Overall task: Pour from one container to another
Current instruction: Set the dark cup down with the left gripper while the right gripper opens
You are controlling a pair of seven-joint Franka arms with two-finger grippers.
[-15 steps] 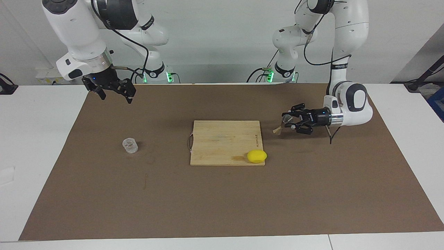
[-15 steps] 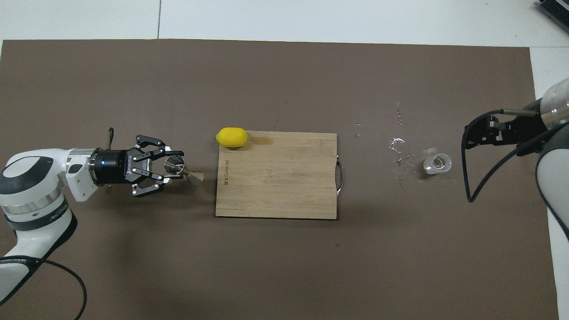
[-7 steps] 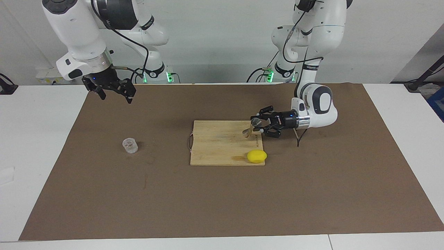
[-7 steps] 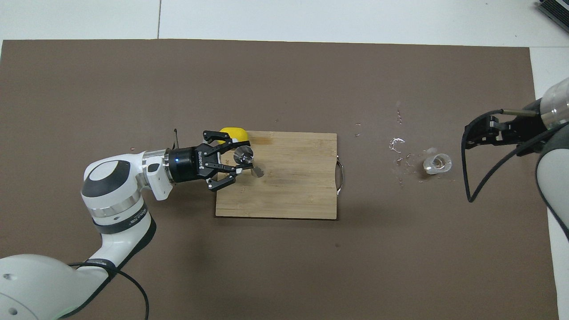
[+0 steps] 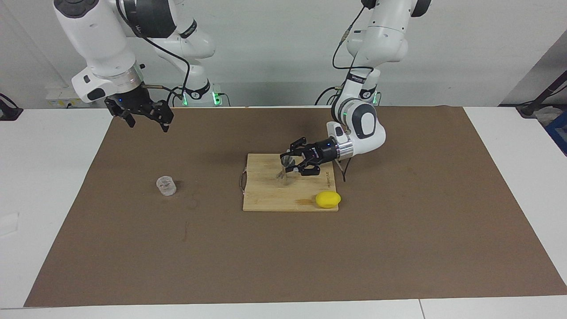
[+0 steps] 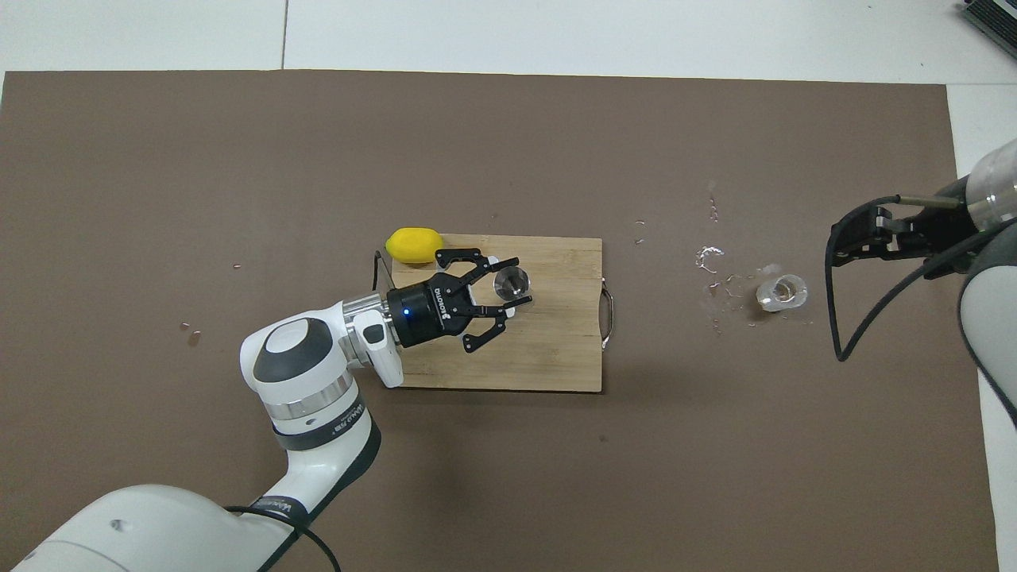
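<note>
Left claw point(image 5: 288, 162) is gripping the jigger point(image 5: 283, 170) over the cutting board point(image 5: 266, 195), whose printed mark is seemingly unreadable; right claw point(image 5: 144, 116) is hanging open.

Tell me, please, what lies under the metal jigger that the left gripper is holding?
The wooden cutting board lies under the jigger, which the left gripper holds. The jigger and gripper cover the patch directly beneath; whether its base touches the board cannot be told.
</note>
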